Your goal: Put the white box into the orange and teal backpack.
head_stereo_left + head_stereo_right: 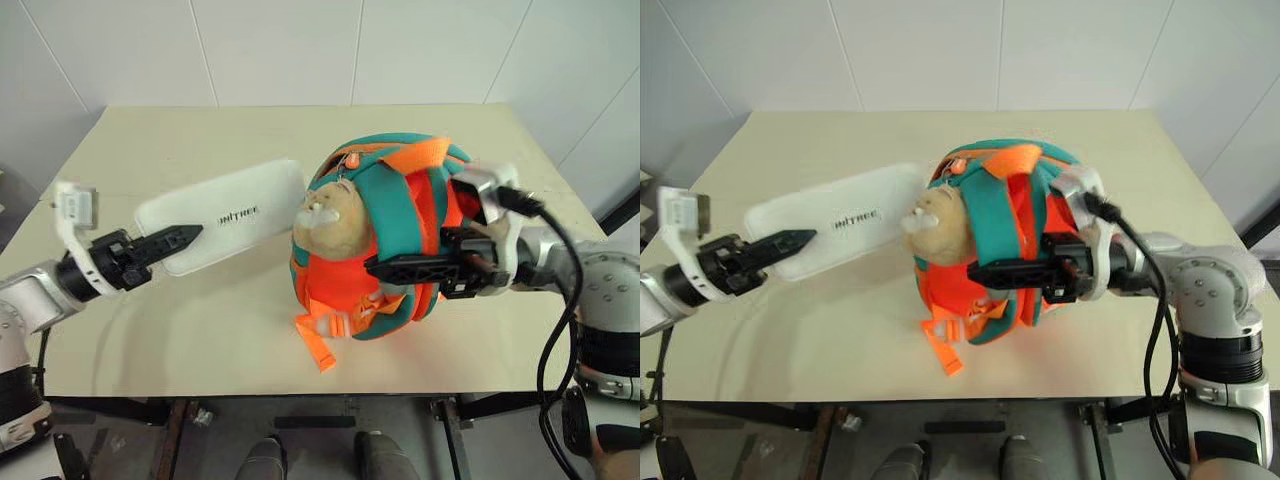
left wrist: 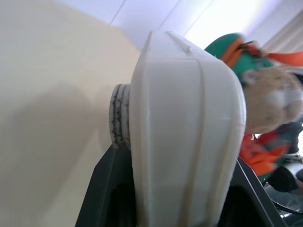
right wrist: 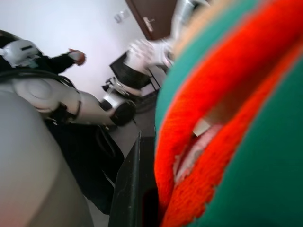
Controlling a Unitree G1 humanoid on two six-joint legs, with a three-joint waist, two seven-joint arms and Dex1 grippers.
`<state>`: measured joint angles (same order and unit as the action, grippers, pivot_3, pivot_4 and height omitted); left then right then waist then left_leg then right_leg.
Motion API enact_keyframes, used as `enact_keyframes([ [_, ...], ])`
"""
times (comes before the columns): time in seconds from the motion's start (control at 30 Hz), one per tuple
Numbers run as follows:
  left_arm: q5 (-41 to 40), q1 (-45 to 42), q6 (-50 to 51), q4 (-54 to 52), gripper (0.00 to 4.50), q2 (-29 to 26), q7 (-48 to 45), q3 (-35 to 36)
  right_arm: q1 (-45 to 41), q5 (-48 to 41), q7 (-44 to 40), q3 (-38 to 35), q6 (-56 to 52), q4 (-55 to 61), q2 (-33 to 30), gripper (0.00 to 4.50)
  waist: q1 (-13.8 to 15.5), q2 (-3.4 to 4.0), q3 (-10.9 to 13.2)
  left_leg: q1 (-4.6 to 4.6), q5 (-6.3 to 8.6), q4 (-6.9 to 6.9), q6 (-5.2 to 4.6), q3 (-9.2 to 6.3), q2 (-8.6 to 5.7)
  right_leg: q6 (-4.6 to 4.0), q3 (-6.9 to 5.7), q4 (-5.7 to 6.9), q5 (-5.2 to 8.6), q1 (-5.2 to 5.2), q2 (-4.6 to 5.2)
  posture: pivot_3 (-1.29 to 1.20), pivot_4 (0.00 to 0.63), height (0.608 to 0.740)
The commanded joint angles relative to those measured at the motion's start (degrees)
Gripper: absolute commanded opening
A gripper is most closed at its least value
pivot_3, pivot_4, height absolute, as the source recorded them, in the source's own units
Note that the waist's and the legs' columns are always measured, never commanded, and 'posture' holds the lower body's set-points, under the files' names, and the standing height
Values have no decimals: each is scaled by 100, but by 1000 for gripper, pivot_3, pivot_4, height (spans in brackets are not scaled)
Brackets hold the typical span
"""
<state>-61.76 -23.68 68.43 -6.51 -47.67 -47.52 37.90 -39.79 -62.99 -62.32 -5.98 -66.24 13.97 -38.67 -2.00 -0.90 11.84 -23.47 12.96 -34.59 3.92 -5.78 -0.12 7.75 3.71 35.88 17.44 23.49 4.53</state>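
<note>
On the beige table, toward its right half, stands the orange and teal backpack, its tan plush head facing the robot's left and an orange webbing strap with buckle trailing onto the tabletop. From the right, the right gripper reaches level across the pack's front with its two black fingers brought together on the bag's orange-and-teal material — the right wrist view shows one dark finger pressed against an orange fold, so the bag appears pinched and steadied. From the left, the left gripper is clamped on one end of the white box, the jaws partly apart to span the case's thickness; the left wrist view shows the case seated between the fingers with the pack ahead of it. The box lies slanted, its lettered face up and its far end just beside the plush head, at the pack's upper left side (whether that end touches the plush cannot be told). Progress — both grasps look established and the box is aimed at the bag, but no part of it is inside. An opening in the backpack is not clearly visible, so whether the zip stands open cannot be judged. Remaining, by this reading: find or widen the mouth, slide the case in lengthwise, then release.
</note>
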Motion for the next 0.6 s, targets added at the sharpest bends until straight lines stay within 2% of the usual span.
enact_keyframes([
  [0.03,-307,353,-170,-317,1253,-315,-281,611,28,127,-123,7,271,21,-70,48,-12,0,0,1,0,0,0,1,0,-1,0,0,0,0,0,0,150,740],
  [0.17,-626,637,-141,-505,1253,-471,-273,962,76,265,-190,92,397,-114,-72,48,18,-2,1,8,0,-2,-1,3,1,-3,1,3,1,-5,-1,0,150,740],
  [0.33,-944,913,-168,-901,1253,-550,-285,1008,76,487,-309,226,531,-311,-61,48,38,-16,-1,8,-1,-12,-2,2,0,-4,2,-2,0,-14,1,0,150,740],
  [0.6,-263,738,-1064,-568,1253,-519,-557,94,14,551,-520,323,558,-350,-95,48,38,-16,-1,12,-1,-5,-2,4,1,-9,2,-1,0,-12,-1,0,150,740],
])
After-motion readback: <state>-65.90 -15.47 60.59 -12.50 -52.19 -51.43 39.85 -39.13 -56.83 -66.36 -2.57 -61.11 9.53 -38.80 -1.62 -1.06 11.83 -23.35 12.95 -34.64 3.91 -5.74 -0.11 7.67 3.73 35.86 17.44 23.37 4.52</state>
